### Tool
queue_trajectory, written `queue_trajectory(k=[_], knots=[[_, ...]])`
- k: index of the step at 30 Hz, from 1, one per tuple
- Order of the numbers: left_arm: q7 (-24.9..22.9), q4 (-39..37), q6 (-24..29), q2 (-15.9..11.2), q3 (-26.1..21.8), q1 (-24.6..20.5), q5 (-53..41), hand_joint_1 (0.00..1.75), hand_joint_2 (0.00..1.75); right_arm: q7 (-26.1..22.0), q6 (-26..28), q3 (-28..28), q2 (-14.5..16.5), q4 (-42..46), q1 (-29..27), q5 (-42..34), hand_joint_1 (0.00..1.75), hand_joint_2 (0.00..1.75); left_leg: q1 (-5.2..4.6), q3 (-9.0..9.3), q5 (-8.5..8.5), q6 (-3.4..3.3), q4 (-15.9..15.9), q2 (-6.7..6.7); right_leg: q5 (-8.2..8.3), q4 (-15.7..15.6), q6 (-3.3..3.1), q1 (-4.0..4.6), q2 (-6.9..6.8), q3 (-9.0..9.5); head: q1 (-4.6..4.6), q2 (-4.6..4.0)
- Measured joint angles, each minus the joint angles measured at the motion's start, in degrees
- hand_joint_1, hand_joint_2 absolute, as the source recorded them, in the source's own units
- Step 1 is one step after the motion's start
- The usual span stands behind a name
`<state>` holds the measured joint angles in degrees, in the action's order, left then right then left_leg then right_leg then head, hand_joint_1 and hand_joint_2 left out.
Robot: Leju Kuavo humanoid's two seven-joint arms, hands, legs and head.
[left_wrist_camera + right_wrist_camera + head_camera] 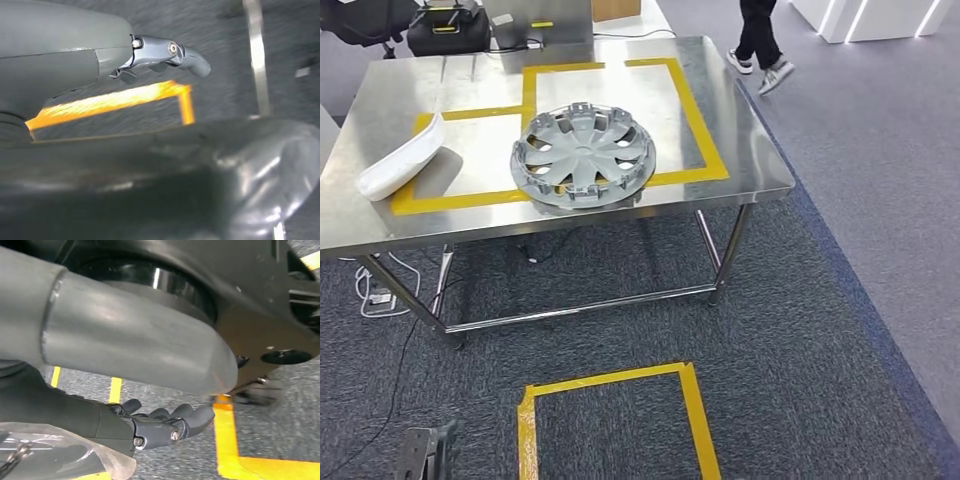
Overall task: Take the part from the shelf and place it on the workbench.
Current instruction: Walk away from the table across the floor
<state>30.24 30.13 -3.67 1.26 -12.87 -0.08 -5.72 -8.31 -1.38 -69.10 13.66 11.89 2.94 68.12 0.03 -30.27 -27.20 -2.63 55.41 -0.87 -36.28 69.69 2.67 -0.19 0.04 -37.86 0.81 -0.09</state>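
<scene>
Silver-grey hubcap [583,155], white part [401,159], yellow tape [701,125], steel workbench [373,110], grey carpet [803,350]

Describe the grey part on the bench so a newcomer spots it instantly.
Find the steel workbench marked with yellow tape. Near its front edge, across the tape line between the two marked boxes, lies the wheel cover. It is round, silver-grey and spoked, unlike the long white part beside it.

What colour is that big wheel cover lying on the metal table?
The wheel cover is silver-grey, seen best in the head view.
</scene>
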Motion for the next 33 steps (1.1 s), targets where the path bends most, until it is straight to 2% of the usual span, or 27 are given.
queue_trajectory(k=[1,2,3,4,5,6,7,8,10,11,12,13,15,16,17,18,20,22,23,25,26,27,29,30,31,32,33], knots=[[-0.7,-1.9,-0.1,0.2,-0.6,-0.4,0.0,0.00,0.00,0.1,0.0,0.0,0.0,0.0,0.0,0.0,0.00,0.00,-0.06,-0.87,0.66,0.02,0.1,-0.04,-0.51,2.6,0.11,0.00,0.00,-0.14,-0.01,0.00],[-1.6,-3.6,0.0,0.4,-1.1,-0.7,-0.2,0.00,0.00,0.3,-0.1,0.0,0.0,0.0,0.0,0.1,0.00,0.00,-0.11,-1.74,1.27,0.07,0.2,-0.08,0.38,3.4,0.13,0.00,-0.01,0.61,-0.01,0.00],[-2.7,-5.3,-0.1,0.6,-1.5,-1.0,-0.4,0.00,0.00,0.6,-0.2,0.0,0.0,0.0,0.0,0.2,0.00,0.00,-0.15,-2.58,1.81,0.15,0.4,-0.12,2.12,2.0,0.07,0.01,-0.01,2.40,-0.01,0.00],[-3.7,-6.8,-0.2,0.8,-1.8,-1.3,-0.7,0.00,0.00,0.9,-0.3,0.0,0.0,0.0,0.0,0.2,0.00,0.00,-0.17,-3.29,2.31,0.26,0.6,-0.14,3.87,-1.2,-0.08,0.02,-0.01,5.14,-0.01,0.00],[-4.7,-8.1,-0.3,1.0,-2.1,-1.4,-0.9,0.00,0.00,1.2,-0.4,0.1,0.0,0.0,0.1,0.2,0.00,0.00,-0.26,-3.91,2.72,0.43,0.9,-0.14,4.74,-5.6,-0.29,0.07,-0.02,8.48,0.00,0.00],[-5.5,-9.4,-0.6,1.3,-2.3,-1.4,-0.9,0.00,0.00,1.5,-0.6,0.1,0.0,0.0,0.2,0.2,0.00,0.00,-0.36,-4.41,3.14,0.64,1.2,-0.13,4.73,-10.1,-0.53,0.12,-0.01,11.62,0.01,0.00],[-6.4,-10.4,-0.7,1.5,-2.6,-1.5,-0.9,0.00,0.00,1.8,-0.8,0.1,0.0,0.0,0.4,0.2,0.00,0.00,-0.43,-4.77,3.61,0.90,1.5,-0.14,4.23,-13.4,-0.77,0.19,0.01,13.63,0.02,0.00],[-7.2,-11.4,-0.7,1.7,-2.8,-1.5,-0.9,0.00,0.00,2.1,-1.0,0.1,0.0,0.0,0.5,0.2,0.00,0.00,-0.46,-5.07,4.11,1.20,1.6,-0.17,3.67,-15.4,-1.04,0.31,0.03,14.61,0.04,0.00],[-8.2,-12.9,-0.9,2.0,-3.3,-1.4,-1.0,0.00,0.00,2.5,-1.3,0.1,0.0,-0.1,0.5,0.3,0.00,0.00,-0.33,-5.43,4.74,1.88,1.7,-0.09,3.97,-16.0,-1.78,0.32,-0.11,14.02,0.09,0.00],[-8.4,-13.6,-1.1,2.1,-3.5,-1.3,-1.3,0.00,0.00,2.6,-1.4,0.1,0.0,-0.1,0.5,0.4,0.00,0.00,-0.25,-5.70,3.80,2.25,2.3,0.04,4.50,-16.0,-2.29,0.25,-0.24,13.54,0.03,0.00],[-8.6,-14.1,-1.1,2.1,-3.7,-1.2,-1.7,0.00,0.00,2.6,-1.4,0.2,0.0,-0.1,0.5,0.4,0.00,0.00,-0.15,-6.15,1.70,2.63,3.8,0.19,5.15,-16.1,-2.78,0.14,-0.40,12.96,-0.10,0.00],[-8.9,-14.5,-0.9,2.2,-3.7,-1.1,-2.3,0.00,0.00,2.6,-1.5,0.2,0.0,-0.2,0.5,0.3,0.00,0.00,0.00,-6.75,-1.30,2.95,6.3,0.33,5.84,-16.1,-3.14,0.06,-0.54,12.25,-0.20,0.00],[-10.1,-15.2,-0.1,2.2,-3.7,-1.2,-3.6,0.00,0.00,2.6,-1.8,0.2,0.0,-0.2,0.5,-0.1,0.00,0.00,0.25,-7.83,-6.94,3.47,13.4,0.38,7.11,-15.9,-3.42,0.12,-0.66,10.67,-0.38,0.00],[-11.1,-15.5,0.4,2.2,-3.7,-1.3,-4.2,0.00,0.00,2.6,-1.9,0.2,0.0,-0.2,0.5,-0.3,0.00,0.00,0.34,-7.90,-7.88,3.64,16.3,0.38,7.71,-15.6,-3.39,0.14,-0.69,9.83,-0.36,0.00],[-12.3,-15.8,0.8,2.2,-3.7,-1.3,-4.8,0.00,0.00,2.7,-2.0,0.2,0.0,-0.2,0.5,-0.4,0.00,0.00,0.43,-7.35,-7.39,3.75,17.8,0.38,8.29,-15.2,-3.33,0.13,-0.71,8.87,-0.38,0.00],[-13.5,-16.0,1.2,2.2,-3.6,-1.3,-5.6,0.00,0.00,2.8,-2.0,0.2,0.0,-0.2,0.6,-0.4,0.00,0.00,0.51,-5.96,-5.87,3.78,17.3,0.39,8.79,-14.7,-3.25,0.11,-0.70,7.86,-0.37,0.00],[-16.1,-16.3,1.9,2.2,-3.3,-1.2,-7.5,0.00,0.00,2.9,-2.0,0.2,0.0,-0.2,0.6,0.0,0.00,0.00,0.60,-0.95,-3.20,3.63,11.0,0.46,9.56,-13.5,-2.91,0.08,-0.68,5.79,-0.38,0.00],[-18.2,-16.6,2.3,2.2,-2.8,-1.2,-8.9,0.00,0.00,2.7,-1.8,0.4,0.0,-0.2,0.7,0.6,0.00,0.00,0.44,3.58,-3.63,3.14,3.7,0.64,10.19,-12.5,-2.32,0.16,-0.68,4.38,-0.33,0.00],[-18.8,-16.8,2.4,2.2,-2.5,-1.2,-9.3,0.00,0.00,2.6,-1.6,0.6,0.0,-0.2,0.7,0.9,0.00,0.00,0.28,4.48,-4.22,2.81,1.8,0.71,10.57,-12.2,-1.97,0.17,-0.71,4.00,-0.31,0.00],[-19.4,-17.1,2.5,2.2,-2.1,-1.1,-9.7,0.00,0.00,2.5,-1.5,0.9,0.0,-0.2,0.7,1.1,0.00,0.87,0.04,4.16,-4.01,2.00,1.1,0.68,11.44,-12.2,-1.21,0.09,-0.73,3.62,-0.29,0.00],[-19.7,-17.3,2.6,2.3,-2.0,-1.1,-9.8,0.00,0.00,2.5,-1.5,1.0,0.0,-0.2,0.7,1.1,0.00,0.87,0.06,3.67,-3.51,1.49,0.9,0.58,11.16,-12.0,-0.87,0.01,-0.65,3.21,-0.31,0.00],[-19.9,-17.4,2.7,2.3,-1.9,-1.1,-9.9,0.00,0.00,2.5,-1.5,1.0,0.0,-0.2,0.7,1.1,0.00,0.87,0.12,3.05,-2.94,0.96,0.8,0.48,9.91,-10.9,-0.58,-0.02,-0.51,2.51,-0.25,0.00],[-20.4,-17.6,3.2,2.3,-1.6,-1.2,-10.3,0.00,0.00,2.6,-1.2,1.0,0.0,-0.2,0.6,0.9,0.00,0.00,0.20,1.50,-1.75,0.22,0.6,0.22,4.95,-6.0,-0.22,-0.09,-0.27,0.48,-0.10,0.00],[-20.8,-17.6,3.6,2.3,-1.4,-1.2,-10.6,0.00,0.00,2.6,-1.0,1.0,0.0,-0.2,0.6,0.7,0.00,0.00,0.14,0.71,-1.16,0.07,0.6,0.04,2.48,-2.4,-0.09,-0.09,-0.21,-0.53,0.00,0.00],[-21.2,-17.7,3.9,2.3,-1.1,-1.1,-10.9,0.00,0.00,2.7,-0.9,1.0,0.0,-0.2,0.6,0.5,0.00,0.00,0.08,-0.07,-0.57,0.04,0.7,-0.26,1.19,1.0,0.02,-0.11,-0.20,-1.20,0.04,0.00],[-21.8,-17.7,4.2,2.4,-0.9,-1.0,-11.3,0.00,0.00,2.8,-0.8,1.0,0.0,-0.2,0.6,0.3,0.00,0.00,0.02,-0.84,0.01,0.04,0.7,-0.69,1.21,3.5,0.12,-0.12,-0.21,-1.33,0.09,0.00],[-22.3,-17.8,4.4,2.4,-0.7,-0.9,-11.5,0.00,0.00,2.9,-0.7,1.0,0.0,-0.2,0.6,0.2,0.00,0.00,-0.02,-1.52,0.48,0.10,0.8,-1.16,2.62,3.9,0.15,-0.13,-0.28,-0.49,0.13,0.00]])
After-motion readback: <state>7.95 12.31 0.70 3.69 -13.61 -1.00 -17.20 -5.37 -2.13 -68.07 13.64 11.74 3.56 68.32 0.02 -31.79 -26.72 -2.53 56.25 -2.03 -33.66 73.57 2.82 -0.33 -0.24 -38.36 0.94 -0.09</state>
